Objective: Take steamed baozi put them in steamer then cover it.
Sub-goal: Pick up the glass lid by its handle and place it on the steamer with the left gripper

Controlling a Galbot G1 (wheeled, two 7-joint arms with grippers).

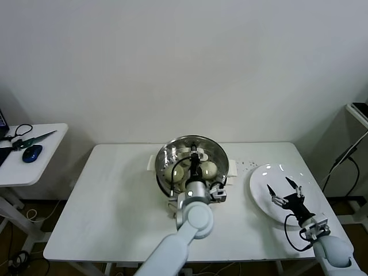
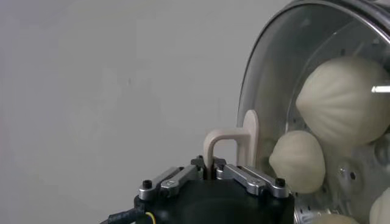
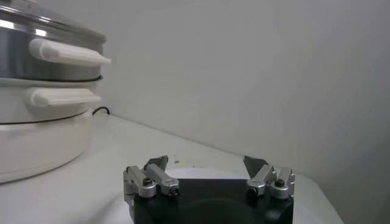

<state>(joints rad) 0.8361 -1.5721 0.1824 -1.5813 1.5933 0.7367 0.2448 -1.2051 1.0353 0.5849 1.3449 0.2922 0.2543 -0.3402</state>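
The steamer [image 1: 163, 154] stands at the middle of the white table, a shiny steel basket [image 3: 42, 61] on a white pot base [image 3: 36, 140]. Cream-white baozi [image 1: 176, 171] lie inside it and show through the glass [image 2: 344, 100]. The clear cover [image 2: 274, 73] sits over the steamer's top; I cannot tell whether its rim rests fully on the basket. My left gripper [image 1: 195, 156] is above the steamer's centre, shut [image 2: 211, 171] on the cover's white handle [image 2: 234, 137]. My right gripper [image 1: 284, 188] hovers open [image 3: 207, 164] over the white plate [image 1: 260, 192], holding nothing.
The white plate lies at the table's right, close to the middle of the right edge. A small side table [image 1: 34, 164] at the far left carries a computer mouse [image 1: 31, 153] and scissors. A white stand [image 1: 359, 112] is at the right edge.
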